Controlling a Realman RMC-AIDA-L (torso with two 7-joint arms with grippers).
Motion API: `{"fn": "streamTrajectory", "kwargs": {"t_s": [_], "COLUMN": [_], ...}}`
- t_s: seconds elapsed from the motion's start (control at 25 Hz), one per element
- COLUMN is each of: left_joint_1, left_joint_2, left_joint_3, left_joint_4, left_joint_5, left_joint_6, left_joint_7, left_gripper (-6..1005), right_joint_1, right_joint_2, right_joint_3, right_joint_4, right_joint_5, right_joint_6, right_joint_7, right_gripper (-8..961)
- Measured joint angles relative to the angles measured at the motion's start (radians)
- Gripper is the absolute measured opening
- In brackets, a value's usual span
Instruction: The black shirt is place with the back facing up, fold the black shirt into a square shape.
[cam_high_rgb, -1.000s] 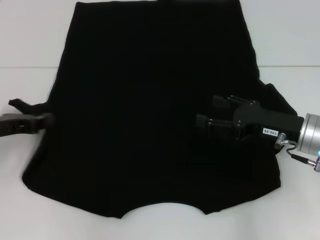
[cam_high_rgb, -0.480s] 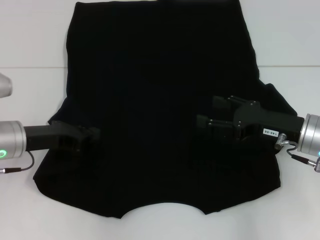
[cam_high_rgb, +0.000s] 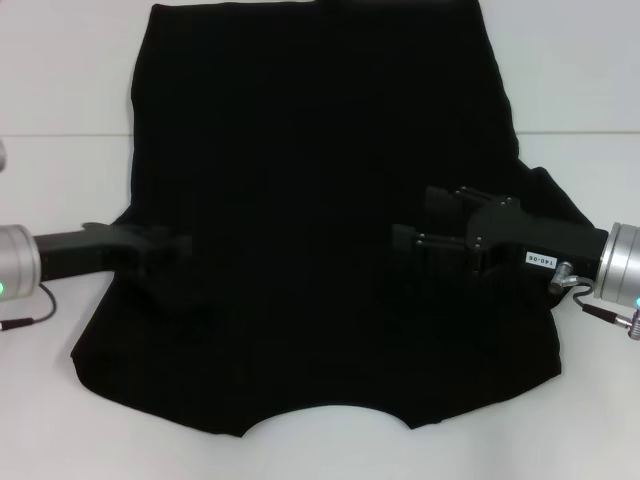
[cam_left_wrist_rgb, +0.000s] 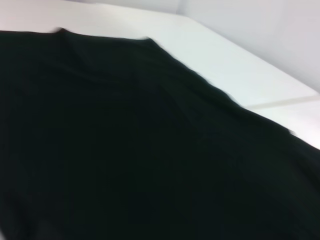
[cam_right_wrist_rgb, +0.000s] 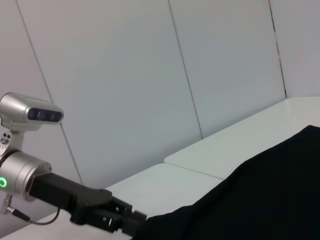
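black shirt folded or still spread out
Mostly spread: the black shirt lies flat across the table, only its left side edge turned in; no square yet.

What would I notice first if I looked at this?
A big black shirt spread across the white table, filling most of the head view. Two grippers reach in over it from the sides: the left gripper above its left part, the right gripper above its right part.
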Motion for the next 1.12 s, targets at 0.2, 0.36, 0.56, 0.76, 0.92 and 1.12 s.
{"fn": "streamTrajectory", "kwargs": {"t_s": [0.2, 0.36, 0.56, 0.76, 0.92, 1.12], "left_joint_1": [0.004, -0.001, -0.016, -0.028, -0.039, -0.050], "left_joint_2": [0.005, 0.006, 0.009, 0.015, 0.019, 0.022], "left_joint_3": [-0.010, -0.005, 0.000, 0.000, 0.000, 0.000], "left_joint_4": [-0.004, -0.017, -0.051, -0.083, -0.102, -0.118], "left_joint_5": [0.042, 0.107, 0.142, 0.143, 0.141, 0.143], "left_joint_6": [-0.175, -0.269, -0.327, -0.347, -0.350, -0.353], "left_joint_7": [-0.178, -0.310, -0.373, -0.377, -0.377, -0.378], "left_gripper": [406, 512, 697, 885, 914, 906], "right_joint_1": [0.004, 0.005, 0.006, 0.002, 0.001, -0.002], "right_joint_2": [0.000, 0.000, 0.000, 0.000, 0.000, 0.000], "right_joint_3": [0.000, 0.001, 0.002, 0.002, 0.002, 0.004], "right_joint_4": [0.000, -0.001, -0.001, -0.001, -0.001, -0.004], "right_joint_5": [0.000, 0.001, 0.002, 0.002, 0.002, 0.002], "right_joint_6": [-0.001, 0.001, 0.001, 0.001, 0.001, -0.001], "right_joint_7": [0.000, 0.000, 0.000, 0.000, 0.000, 0.000], "right_gripper": [923, 923, 924, 924, 924, 924]}}
